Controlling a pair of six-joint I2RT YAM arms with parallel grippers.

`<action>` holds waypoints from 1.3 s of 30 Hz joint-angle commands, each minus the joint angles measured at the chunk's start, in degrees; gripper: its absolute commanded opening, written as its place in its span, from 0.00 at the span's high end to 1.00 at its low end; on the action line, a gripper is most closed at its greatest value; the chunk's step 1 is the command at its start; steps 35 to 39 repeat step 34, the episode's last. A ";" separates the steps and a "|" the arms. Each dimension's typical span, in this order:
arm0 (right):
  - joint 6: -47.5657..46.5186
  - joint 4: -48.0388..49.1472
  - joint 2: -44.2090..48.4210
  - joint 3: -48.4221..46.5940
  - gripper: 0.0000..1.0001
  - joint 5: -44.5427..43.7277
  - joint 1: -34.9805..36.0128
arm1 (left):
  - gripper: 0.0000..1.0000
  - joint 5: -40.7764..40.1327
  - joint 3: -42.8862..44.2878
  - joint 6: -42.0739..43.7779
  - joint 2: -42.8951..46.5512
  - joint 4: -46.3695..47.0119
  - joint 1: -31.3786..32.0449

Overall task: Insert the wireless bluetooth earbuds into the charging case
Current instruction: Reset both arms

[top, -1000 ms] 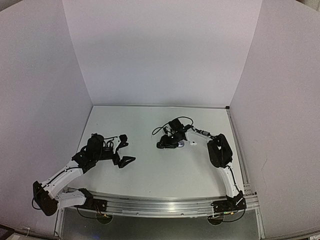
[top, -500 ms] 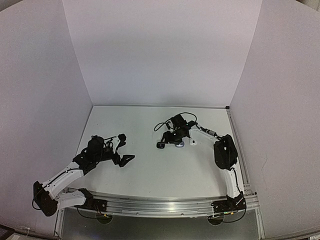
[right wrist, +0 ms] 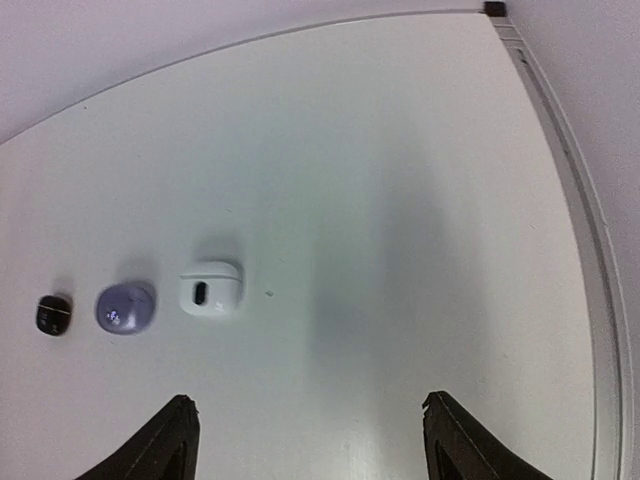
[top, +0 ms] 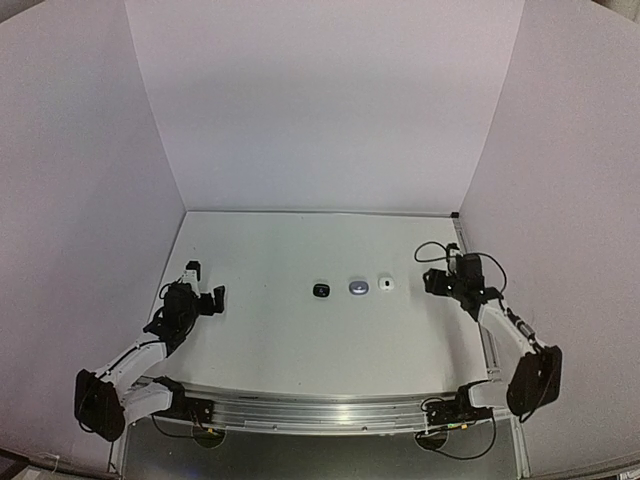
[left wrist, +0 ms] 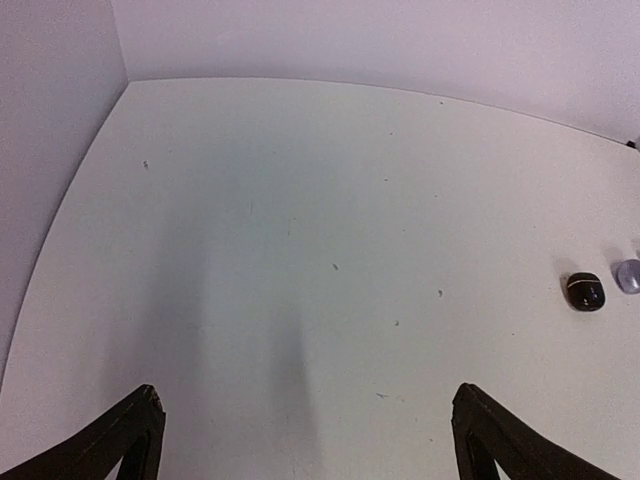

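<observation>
**Top and wrist views.** Three pebble-like charging cases lie in a row across the middle of the table [top: 300, 340]. The black case [top: 321, 290] is on the left, the greyish case [top: 358, 287] in the centre and the white case [top: 386, 284] on the right. They are near one another but not touching. All three appear shut, and the earbuds cannot be made out, possibly hidden inside. The left gripper [left wrist: 307, 398] hangs near the table's left edge and the right gripper [right wrist: 308, 400] near its right edge. Each has its fingers spread wide, holds nothing, and is well apart from the cases.
</observation>
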State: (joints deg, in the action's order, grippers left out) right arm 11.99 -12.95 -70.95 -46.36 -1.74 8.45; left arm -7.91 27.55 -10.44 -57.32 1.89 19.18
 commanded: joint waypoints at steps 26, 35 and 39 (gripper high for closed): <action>-4.00 16.79 42.94 37.15 0.16 -3.39 -5.05 | 0.10 -13.52 -0.34 -6.72 7.14 -8.74 -2.13; -3.85 16.82 44.27 37.74 0.16 -3.71 -5.06 | 0.17 -14.78 -1.03 -6.63 7.81 -8.12 -2.12; -3.85 16.82 44.27 37.74 0.16 -3.71 -5.06 | 0.17 -14.78 -1.03 -6.63 7.81 -8.12 -2.12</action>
